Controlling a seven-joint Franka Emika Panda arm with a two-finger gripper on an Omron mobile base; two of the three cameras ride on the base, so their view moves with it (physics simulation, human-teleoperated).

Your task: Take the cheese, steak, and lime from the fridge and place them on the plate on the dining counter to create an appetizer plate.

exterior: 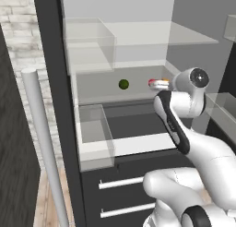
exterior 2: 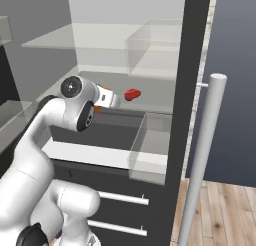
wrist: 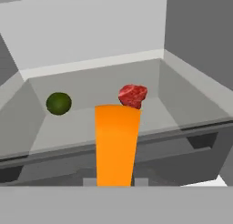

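Where the arm reaches into the open fridge (exterior: 69,143), the gripper (wrist: 116,184) is clenched on the cheese (wrist: 116,143), an orange wedge that rises straight up from between the finger tips in the hand view and widens toward its far end. Held so, the cheese stands clear of the shelf floor and covers the lower edge of what lies beyond it. Just past the far end of the cheese, slightly to its right in the hand view, the steak (wrist: 133,95) rests on the grey floor of the fridge compartment, a red irregular chunk; in the right base view the steak (exterior 2: 132,94) sits just ahead of the hand, and in the left base view only a red sliver of it (exterior: 154,82) shows beside the wrist. To the left of the cheese in the hand view, well apart from the steak, the lime (wrist: 59,103) sits on the same floor, a dark-green ball; the left base view puts the lime (exterior: 123,84) to the left of the hand at about the same depth. Around the hand, pale walls and a clear shelf (exterior: 193,36) overhead enclose the compartment. Below it a clear bin (exterior: 94,138) hangs at the left edge, and lower still two dark drawers carry silver bar handles (exterior: 120,183). Farthest out, a long grey cylindrical handle (exterior: 44,143) stands at the door's edge.
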